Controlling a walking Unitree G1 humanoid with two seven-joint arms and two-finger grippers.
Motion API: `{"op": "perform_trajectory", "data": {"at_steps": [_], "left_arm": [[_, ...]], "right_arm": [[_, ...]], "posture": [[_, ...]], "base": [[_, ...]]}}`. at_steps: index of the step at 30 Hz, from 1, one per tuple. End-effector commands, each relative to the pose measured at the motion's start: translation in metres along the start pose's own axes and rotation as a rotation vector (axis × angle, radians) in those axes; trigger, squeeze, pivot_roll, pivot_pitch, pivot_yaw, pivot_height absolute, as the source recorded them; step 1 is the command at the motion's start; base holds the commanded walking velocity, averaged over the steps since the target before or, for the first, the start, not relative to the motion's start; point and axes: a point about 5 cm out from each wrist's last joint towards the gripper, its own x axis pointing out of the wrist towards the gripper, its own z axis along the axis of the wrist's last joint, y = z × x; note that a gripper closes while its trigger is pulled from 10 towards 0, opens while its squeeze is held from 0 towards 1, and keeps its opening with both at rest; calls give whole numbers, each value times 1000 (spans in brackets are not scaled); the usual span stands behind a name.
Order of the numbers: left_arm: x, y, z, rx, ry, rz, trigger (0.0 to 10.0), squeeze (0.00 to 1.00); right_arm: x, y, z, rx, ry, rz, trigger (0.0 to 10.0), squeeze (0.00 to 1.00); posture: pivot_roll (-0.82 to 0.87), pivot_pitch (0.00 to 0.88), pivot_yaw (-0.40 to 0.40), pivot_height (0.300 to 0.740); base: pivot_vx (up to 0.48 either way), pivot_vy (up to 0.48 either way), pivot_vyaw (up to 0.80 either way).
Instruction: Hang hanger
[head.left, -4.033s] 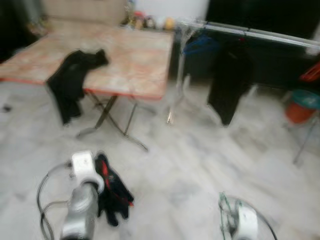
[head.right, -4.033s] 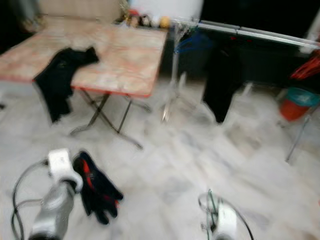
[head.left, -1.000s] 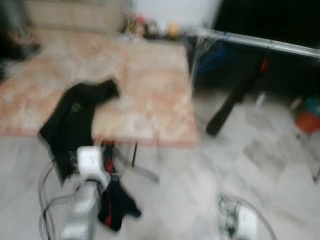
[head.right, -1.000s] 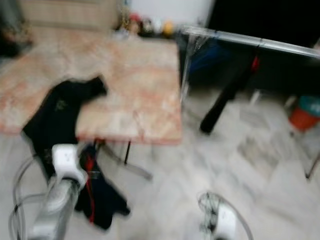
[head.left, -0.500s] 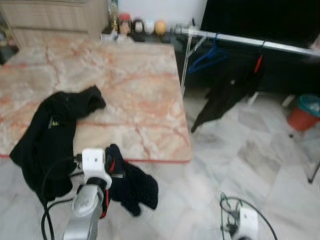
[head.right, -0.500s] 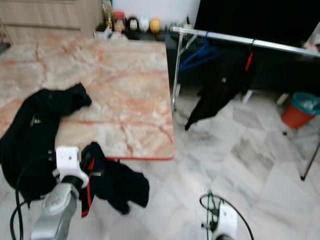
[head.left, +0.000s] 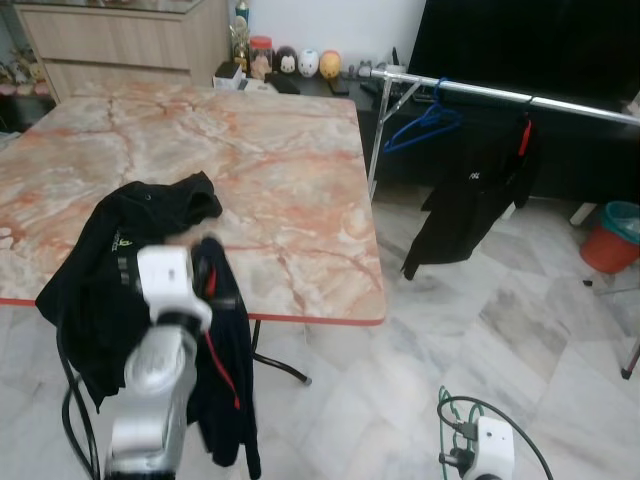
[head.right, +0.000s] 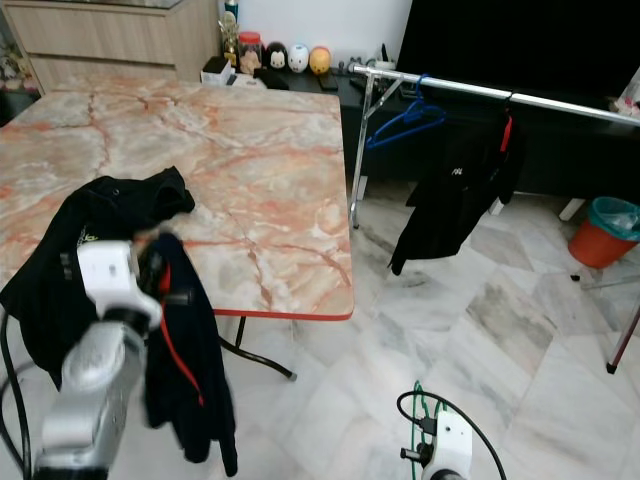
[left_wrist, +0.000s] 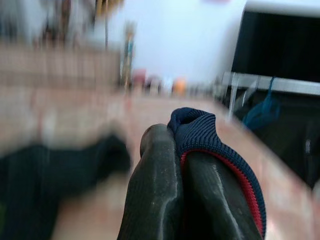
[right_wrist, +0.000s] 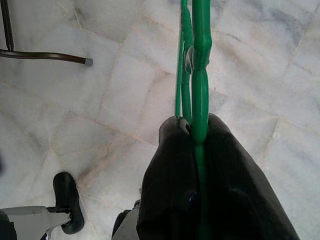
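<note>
Fingers (right_wrist: 172, 200) of the right gripper (right_wrist: 192, 131) were clamped on a green hanger (right_wrist: 194, 60), whose long axis ran straight out along them above the marble floor (head.right: 520, 330). Low at the robot's right, that arm hung near the floor. The raised left gripper (left_wrist: 181, 145) pinched a dark garment (head.left: 225, 370) with red trim, which hung down beside the table (head.left: 290, 200).

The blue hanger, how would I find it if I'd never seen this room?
Look past the marble table to the silver clothes rail. The blue hanger hangs near its left end, empty. Its neighbour, a red hanger, carries a black garment.
</note>
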Motion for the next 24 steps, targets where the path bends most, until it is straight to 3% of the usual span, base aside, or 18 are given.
{"op": "perform_trajectory", "data": {"at_steps": [1,14,15,17,24], "left_arm": [[9,-1,24,-3,-83,-7,10000,0],[57,4,94,60,-307,7,10000,0],[70,3,114,83,-353,2,10000,0],[76,3,126,79,-382,-9,10000,0],[72,-5,108,31,-338,-7,10000,0]], "right_arm": [[0,-2,2,8,-7,-10,10000,0],[1,-1,4,20,-13,-14,10000,0],[1,-1,4,16,-12,-13,10000,0],[1,-1,4,19,-13,-15,10000,0],[1,-1,4,34,-21,-22,10000,0]], "posture": [[222,0,-83,740],[230,0,-90,740],[238,0,-87,740],[225,0,-77,740],[212,0,-75,740]], "base": [[0,0,0],[0,0,0],[0,0,0],[0,0,0],[0,0,0]]}}
